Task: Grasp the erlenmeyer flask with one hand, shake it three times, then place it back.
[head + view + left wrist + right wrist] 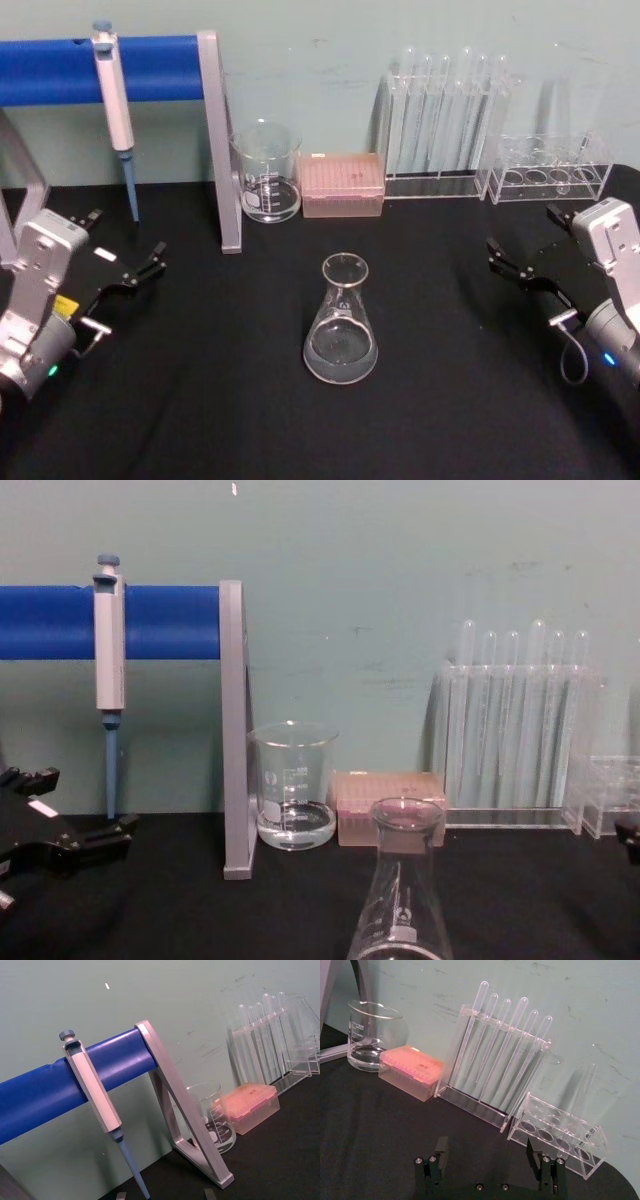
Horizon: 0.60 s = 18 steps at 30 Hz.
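Erlenmeyer flask [341, 325], upright at centre of tabletop [200, 400], ungrasped.
Left claw [122, 240], right claw [525, 235]: both released, well apart either side, so either may approach.

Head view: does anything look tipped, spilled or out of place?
Nothing stands out. The erlenmeyer flask stands upright mid-table, the beaker upright behind it; the left pincer and right pincer sit open at the sides.
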Motion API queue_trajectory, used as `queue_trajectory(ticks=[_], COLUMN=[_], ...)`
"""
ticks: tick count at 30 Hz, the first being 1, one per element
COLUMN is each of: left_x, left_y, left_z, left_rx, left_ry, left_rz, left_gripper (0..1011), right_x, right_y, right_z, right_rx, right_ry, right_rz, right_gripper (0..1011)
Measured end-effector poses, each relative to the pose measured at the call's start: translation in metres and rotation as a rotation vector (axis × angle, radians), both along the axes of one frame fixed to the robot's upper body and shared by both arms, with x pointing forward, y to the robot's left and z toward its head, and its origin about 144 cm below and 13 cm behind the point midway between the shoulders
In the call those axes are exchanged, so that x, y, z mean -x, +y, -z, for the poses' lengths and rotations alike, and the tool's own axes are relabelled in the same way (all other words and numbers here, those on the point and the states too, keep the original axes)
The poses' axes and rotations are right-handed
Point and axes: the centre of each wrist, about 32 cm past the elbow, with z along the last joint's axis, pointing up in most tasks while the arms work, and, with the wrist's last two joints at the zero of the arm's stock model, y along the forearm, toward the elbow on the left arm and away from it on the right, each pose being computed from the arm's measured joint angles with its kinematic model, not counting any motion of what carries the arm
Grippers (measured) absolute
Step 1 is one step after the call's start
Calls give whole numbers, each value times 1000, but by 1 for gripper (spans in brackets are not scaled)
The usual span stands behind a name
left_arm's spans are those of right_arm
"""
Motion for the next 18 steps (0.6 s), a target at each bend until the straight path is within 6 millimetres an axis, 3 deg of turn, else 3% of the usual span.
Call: queue_trajectory(ticks=[18], left_x=[0], left_y=[0], left_z=[0], left_rx=[0], left_ry=[0], left_rz=[0], left_gripper=[1001], right_x=[0], right_y=[0], right_z=[0], right_rx=[0], right_ry=[0], right_rz=[0], right_gripper=[1003])
